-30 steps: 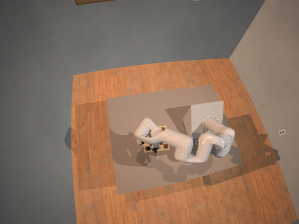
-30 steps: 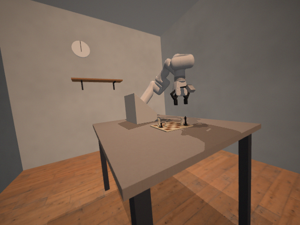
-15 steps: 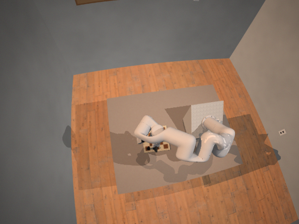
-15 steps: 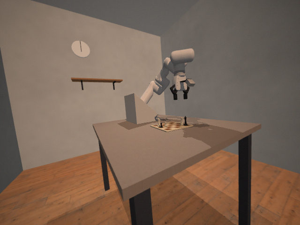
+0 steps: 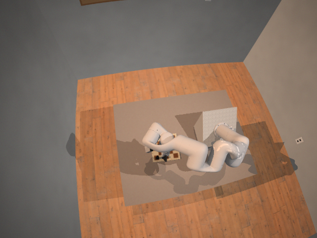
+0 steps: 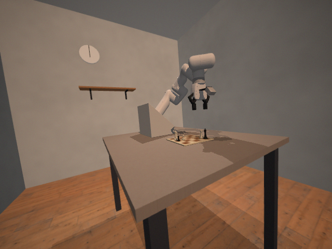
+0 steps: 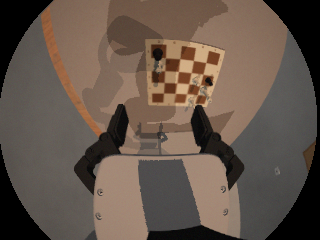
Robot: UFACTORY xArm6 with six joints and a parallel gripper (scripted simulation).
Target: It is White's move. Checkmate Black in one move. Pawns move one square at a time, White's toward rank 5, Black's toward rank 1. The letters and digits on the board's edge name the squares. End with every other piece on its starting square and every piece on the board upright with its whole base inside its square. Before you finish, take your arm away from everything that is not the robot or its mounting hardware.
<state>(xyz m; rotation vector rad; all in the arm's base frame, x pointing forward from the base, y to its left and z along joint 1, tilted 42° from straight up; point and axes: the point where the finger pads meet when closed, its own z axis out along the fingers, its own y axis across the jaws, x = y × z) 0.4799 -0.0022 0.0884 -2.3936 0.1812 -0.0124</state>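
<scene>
The black two-fingered gripper (image 5: 165,158) (image 6: 199,106) (image 7: 160,112) hangs released (nothing gripped), high above the checkered brown-and-cream chessboard (image 5: 175,155) (image 6: 184,143) (image 7: 184,78), tall black king (image 6: 205,134) (image 7: 158,54) at eleven o'clock in the wrist view, probably for clearance.
</scene>
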